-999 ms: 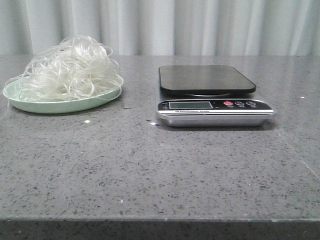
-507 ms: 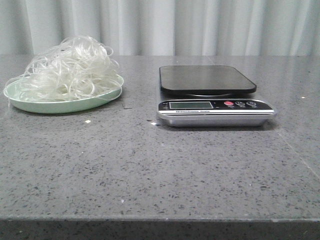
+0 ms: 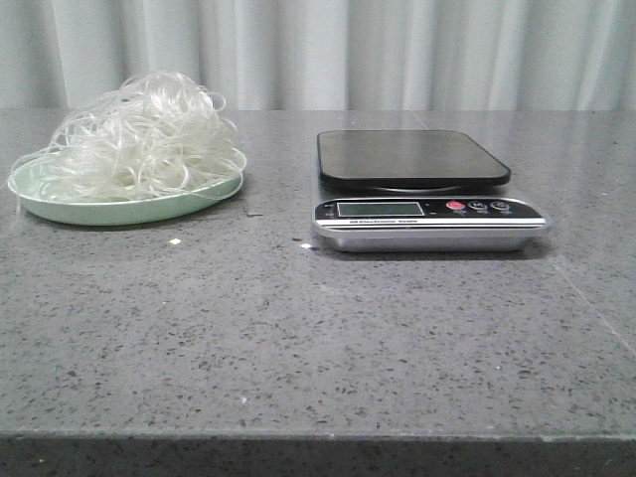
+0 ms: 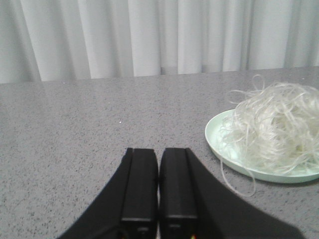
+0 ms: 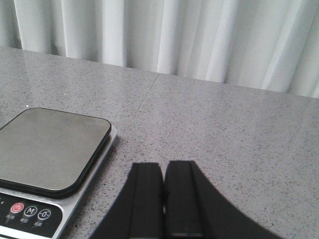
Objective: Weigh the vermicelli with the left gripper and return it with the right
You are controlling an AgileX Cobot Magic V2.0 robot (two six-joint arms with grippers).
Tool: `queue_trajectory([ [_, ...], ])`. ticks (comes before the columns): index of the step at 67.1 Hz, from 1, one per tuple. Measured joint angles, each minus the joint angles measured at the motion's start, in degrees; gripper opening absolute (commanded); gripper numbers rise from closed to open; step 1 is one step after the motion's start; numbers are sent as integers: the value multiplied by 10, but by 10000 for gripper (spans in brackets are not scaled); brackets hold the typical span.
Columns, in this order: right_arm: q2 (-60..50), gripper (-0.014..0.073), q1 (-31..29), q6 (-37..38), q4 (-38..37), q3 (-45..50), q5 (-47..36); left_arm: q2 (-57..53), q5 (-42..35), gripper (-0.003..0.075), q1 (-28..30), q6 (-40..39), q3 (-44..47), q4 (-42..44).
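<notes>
1. The vermicelli [image 3: 139, 139] is sitting heaped on a pale green plate [image 3: 119, 209] at the far left of the grey speckled tabletop [image 3: 298, 338].
2. I am seeing a digital scale [image 3: 422, 189] resting well apart to its right, its dark platform bare.
3. My left end effector [image 4: 158, 186] is hovering near the plate, fingers pressed together, holding nothing.
4. My right end effector [image 5: 163, 199] is hovering beside the scale, fingers likewise together.
</notes>
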Motion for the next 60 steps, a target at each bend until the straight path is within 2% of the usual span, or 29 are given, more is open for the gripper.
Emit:
queue_trajectory([
  [24, 0, 151, 0, 0, 0, 0, 0, -54, -124, 136, 0, 1, 161, -3],
  [60, 0, 151, 0, 0, 0, 0, 0, -54, -140, 136, 0, 1, 161, -3],
])
